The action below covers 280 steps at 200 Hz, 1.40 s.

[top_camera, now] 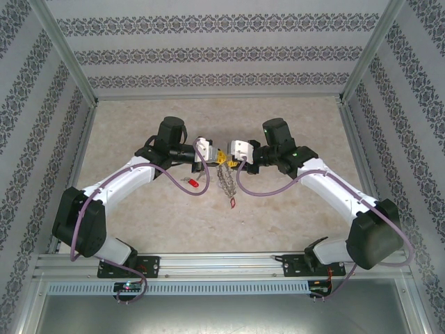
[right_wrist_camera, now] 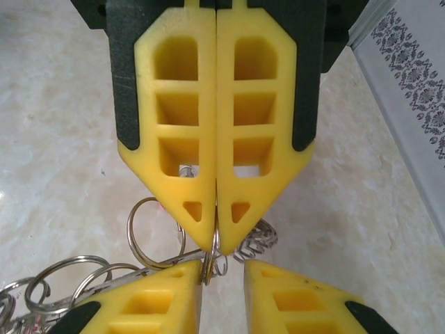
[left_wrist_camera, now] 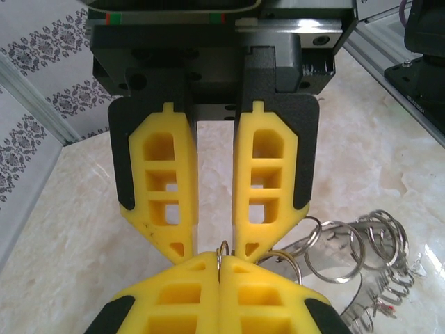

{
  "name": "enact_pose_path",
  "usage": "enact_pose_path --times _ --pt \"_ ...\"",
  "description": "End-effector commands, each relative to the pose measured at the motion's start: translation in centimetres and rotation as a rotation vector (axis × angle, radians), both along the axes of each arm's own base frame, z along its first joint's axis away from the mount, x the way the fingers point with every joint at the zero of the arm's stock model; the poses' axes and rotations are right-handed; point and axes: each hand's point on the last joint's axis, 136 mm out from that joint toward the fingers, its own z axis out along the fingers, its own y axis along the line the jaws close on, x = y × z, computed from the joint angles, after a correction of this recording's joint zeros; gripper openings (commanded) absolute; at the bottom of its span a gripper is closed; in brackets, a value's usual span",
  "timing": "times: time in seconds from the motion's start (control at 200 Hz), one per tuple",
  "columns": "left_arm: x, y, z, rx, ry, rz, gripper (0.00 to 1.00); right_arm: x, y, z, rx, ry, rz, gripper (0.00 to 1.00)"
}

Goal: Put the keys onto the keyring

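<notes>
My left gripper (left_wrist_camera: 220, 270) is pressed tight together, with no gap between its yellow pads (left_wrist_camera: 174, 299). It pinches one thin loop of the keyring (left_wrist_camera: 361, 240) right at the tips, and the wire pokes out of the seam. On the table (top_camera: 139, 125) on my left side lies the first key (top_camera: 194, 182), red-headed, near the keyring but apart from it.

From the pinch in the middle, the rest of the keyring trails toward the near edge as a run of overlapping silvery coils. I cannot tell whether those coils rest on the table or hang just above it. At their near end sits the second key (top_camera: 231, 202), also red-headed (too small for me to tell whether it is threaded on or only touching).

My right gripper (right_wrist_camera: 222, 266) meets the left one tip to tip over the middle of the table. Its fingers stand a little apart with a clear gap between them. The pinched loop reaches into that gap, close against the inner edge of one finger (right_wrist_camera: 167, 299). Nothing is clamped there.
</notes>
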Motion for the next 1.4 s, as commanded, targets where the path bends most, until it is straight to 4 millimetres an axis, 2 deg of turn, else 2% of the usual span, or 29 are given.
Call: enact_pose_path --times 0.0,0.135,0.245,0.3,0.32,0.35,0.395,0.585,0.734,1.019,1.104,1.209,1.394 --pt "-1.5 -0.9 3.6 -0.09 -0.065 -0.082 0.0 -0.4 1.1 0.0 0.036 0.004 0.038 0.2" --pt "-1.5 -0.8 3.8 -0.092 -0.062 -0.078 0.0 -0.3 1.0 -0.1 0.03 -0.012 0.033 0.0" --pt "-1.3 -0.7 3.7 -0.081 -0.042 -0.054 0.0 -0.3 0.8 0.3 0.051 -0.028 0.026 0.0" --pt "-0.9 -0.4 4.0 -0.077 -0.017 -0.022 0.13 -0.2 0.7 0.8 0.077 -0.032 0.013 0.0" --pt "-0.8 -0.2 4.1 -0.079 -0.01 -0.021 0.24 -0.1 0.6 1.0 0.091 -0.034 0.005 0.0" --pt "-0.9 0.1 4.5 -0.086 0.001 -0.02 0.35 0.0 0.5 1.4 0.114 -0.036 -0.004 0.0" --pt "-0.8 0.7 5.0 -0.099 0.01 -0.009 0.39 0.1 0.4 2.2 0.155 -0.038 -0.019 0.0" --pt "-1.2 2.1 5.0 -0.094 -0.006 0.052 0.39 0.3 0.5 5.3 0.328 -0.038 -0.06 0.0" --pt "-0.6 2.5 4.4 -0.083 -0.004 0.114 0.37 -0.1 0.8 6.4 0.38 -0.023 -0.039 0.0" --pt "1.0 2.9 4.3 -0.072 -0.002 0.201 0.34 -0.7 1.6 6.7 0.388 -0.012 0.012 0.0" --pt "1.1 2.8 4.2 -0.071 -0.002 0.201 0.31 -0.8 2.0 6.4 0.379 -0.005 0.027 0.0" --pt "0.9 2.8 4.2 -0.074 -0.003 0.192 0.23 -1.0 2.4 6.0 0.364 -0.002 0.039 0.0" --pt "0.8 3.1 3.8 -0.051 -0.018 0.197 0.23 -1.3 2.6 5.7 0.363 0.014 0.058 0.0"
